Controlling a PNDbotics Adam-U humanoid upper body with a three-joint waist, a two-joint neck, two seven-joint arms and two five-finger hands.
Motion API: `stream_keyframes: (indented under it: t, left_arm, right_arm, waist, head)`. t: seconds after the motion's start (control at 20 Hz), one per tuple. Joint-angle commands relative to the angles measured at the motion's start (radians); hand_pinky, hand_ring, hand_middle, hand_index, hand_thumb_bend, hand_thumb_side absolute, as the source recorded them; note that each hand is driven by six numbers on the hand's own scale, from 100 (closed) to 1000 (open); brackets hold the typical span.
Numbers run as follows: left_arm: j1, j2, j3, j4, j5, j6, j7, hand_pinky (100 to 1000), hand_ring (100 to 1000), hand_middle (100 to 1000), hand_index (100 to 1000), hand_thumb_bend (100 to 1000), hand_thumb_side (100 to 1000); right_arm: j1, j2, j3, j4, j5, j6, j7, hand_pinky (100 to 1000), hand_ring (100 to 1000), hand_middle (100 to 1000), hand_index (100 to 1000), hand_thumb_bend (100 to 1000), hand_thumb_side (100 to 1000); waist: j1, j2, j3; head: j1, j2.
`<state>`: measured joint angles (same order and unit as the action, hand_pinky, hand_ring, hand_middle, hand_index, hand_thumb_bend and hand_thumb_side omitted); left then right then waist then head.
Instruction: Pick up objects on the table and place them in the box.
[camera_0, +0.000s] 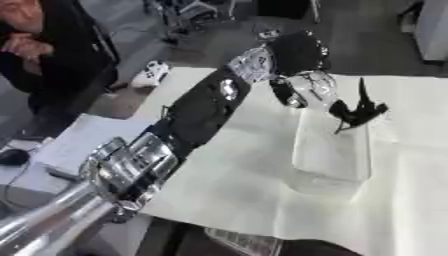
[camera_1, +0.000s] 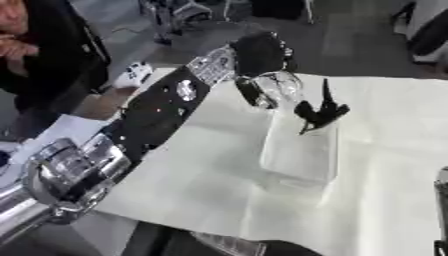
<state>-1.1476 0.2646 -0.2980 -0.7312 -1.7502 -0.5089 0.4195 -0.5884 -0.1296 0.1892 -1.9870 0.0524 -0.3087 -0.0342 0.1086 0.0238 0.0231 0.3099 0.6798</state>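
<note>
your left hand hangs over the far end of the clear box, fingers closed around a clear object with a black spray-like head. the box stands on the white table cover, right of your left forearm. no loose object shows on the cover here. the box looks light, stiff and slick-walled; it could slide if you bump it. your right hand isn't in view.
</note>
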Motion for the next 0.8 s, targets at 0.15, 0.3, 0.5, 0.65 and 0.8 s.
stream_keyframes:
  t: [0.15,0.3,0.5,0.65,0.8]
  left_arm:
    - [-0.032,-0.002,-0.003,-0.014,-0.038,-0.047,0.083,100,100,100,169,100,511]
    - [-0.032,-0.007,-0.005,-0.006,-0.069,-0.074,0.113,100,100,100,174,100,554]
    - [-0.03,-0.01,-0.009,0.004,-0.147,-0.113,0.119,100,100,100,194,100,613]
    - [-0.026,-0.012,-0.008,0.019,-0.201,-0.149,0.099,100,100,100,229,100,670]
    - [-0.023,-0.017,0.002,0.044,-0.236,-0.197,0.049,127,261,238,338,100,752]
  right_arm:
    - [-0.021,0.013,0.002,-0.013,-0.006,-0.005,0.001,399,384,420,613,314,1000]
    - [-0.022,0.015,0.003,-0.013,-0.007,-0.006,0.002,398,384,420,613,313,1000]
    - [-0.023,0.016,0.003,-0.013,-0.007,-0.007,0.002,398,384,420,613,312,1000]
    - [-0.024,0.017,0.004,-0.013,-0.008,-0.007,0.003,398,384,420,613,311,1000]
    - [-0.024,0.017,0.004,-0.013,-0.008,-0.008,0.002,398,384,420,612,311,1000]
  waist:
    - [-0.002,-0.008,-0.005]
    - [-0.001,-0.007,-0.006]
    - [0.0,-0.007,-0.008]
    - [0.001,-0.007,-0.008]
    - [0.0,-0.007,-0.008]
  head:
    - [0.019,-0.012]
    - [0.021,-0.01]
    - [0.02,-0.009]
    - [0.02,-0.009]
    - [0.019,-0.009]
